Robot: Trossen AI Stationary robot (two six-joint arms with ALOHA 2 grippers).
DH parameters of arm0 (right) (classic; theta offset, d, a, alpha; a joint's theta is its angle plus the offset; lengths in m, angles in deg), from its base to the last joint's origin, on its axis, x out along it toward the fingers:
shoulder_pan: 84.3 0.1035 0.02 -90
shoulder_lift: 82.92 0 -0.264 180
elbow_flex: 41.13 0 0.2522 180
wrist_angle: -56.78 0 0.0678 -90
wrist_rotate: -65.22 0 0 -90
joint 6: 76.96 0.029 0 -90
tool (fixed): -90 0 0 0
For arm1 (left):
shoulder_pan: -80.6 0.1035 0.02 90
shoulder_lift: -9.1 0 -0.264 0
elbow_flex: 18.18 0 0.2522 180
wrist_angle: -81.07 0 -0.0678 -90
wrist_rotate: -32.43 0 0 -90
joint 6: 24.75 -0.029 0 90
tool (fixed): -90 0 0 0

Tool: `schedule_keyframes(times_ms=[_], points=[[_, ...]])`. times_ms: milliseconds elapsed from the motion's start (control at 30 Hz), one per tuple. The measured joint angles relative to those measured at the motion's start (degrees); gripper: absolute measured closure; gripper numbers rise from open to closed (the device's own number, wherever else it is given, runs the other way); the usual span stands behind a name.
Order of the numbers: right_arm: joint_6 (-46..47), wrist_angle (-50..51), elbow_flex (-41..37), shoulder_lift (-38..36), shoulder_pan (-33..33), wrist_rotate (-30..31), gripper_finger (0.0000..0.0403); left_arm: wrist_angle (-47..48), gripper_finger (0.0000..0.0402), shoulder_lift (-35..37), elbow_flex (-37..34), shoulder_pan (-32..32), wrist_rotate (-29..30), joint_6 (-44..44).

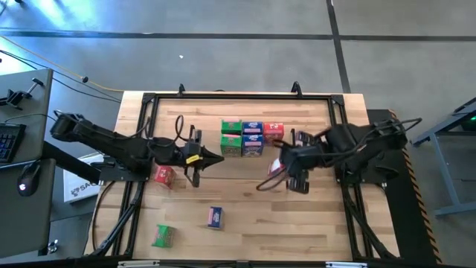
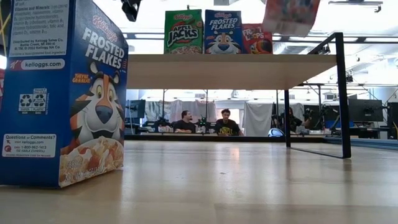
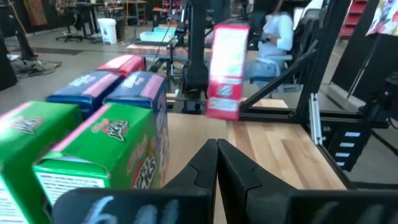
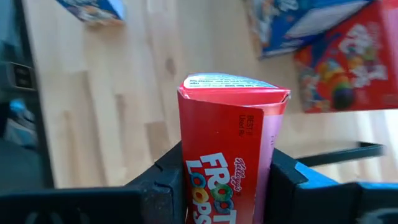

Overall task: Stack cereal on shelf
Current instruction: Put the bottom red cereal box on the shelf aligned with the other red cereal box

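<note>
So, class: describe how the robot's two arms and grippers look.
Both arms are dark, jointed and bulky, with black cables looping off them. The left gripper carries a yellow tag and has pointed black fingers. The right gripper has blocky black fingers.

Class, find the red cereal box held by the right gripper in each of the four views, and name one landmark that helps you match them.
High view: the held red box is right of centre, in the right gripper, beside the shelf.
Low view: top right, hanging above the shelf's wood surface.
Left wrist view: upper middle, held upright in the air.
Right wrist view: centre, clamped between the fingers.
Shared landmark: the row of cereal boxes on the shelf.
</note>
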Motion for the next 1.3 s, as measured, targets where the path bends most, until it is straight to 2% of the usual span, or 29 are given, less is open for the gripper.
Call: schedule_keyframes(times_ms=[400,767,1100,1300], points=[[-14.1,1.16,-0.02,3.2,-9.32,-0.09,0.0281,3.15,0.0399,1.71,-0.04,-0.02,0.2,0.47],[-18.87,-0.16,-0.06,7.71,-11.0,4.55,0.0279,3.31,0.0399,1.71,-0.04,-0.02,0.22,0.16],[-18.33,-1.75,-0.06,7.93,-10.83,5.52,0.0204,3.24,0.0399,1.71,-0.04,-0.02,0.24,0.42],[-18.43,-0.91,0.78,7.93,-10.22,9.16,0.0189,3.22,0.0399,1.69,-0.04,-0.02,0.24,0.45]])
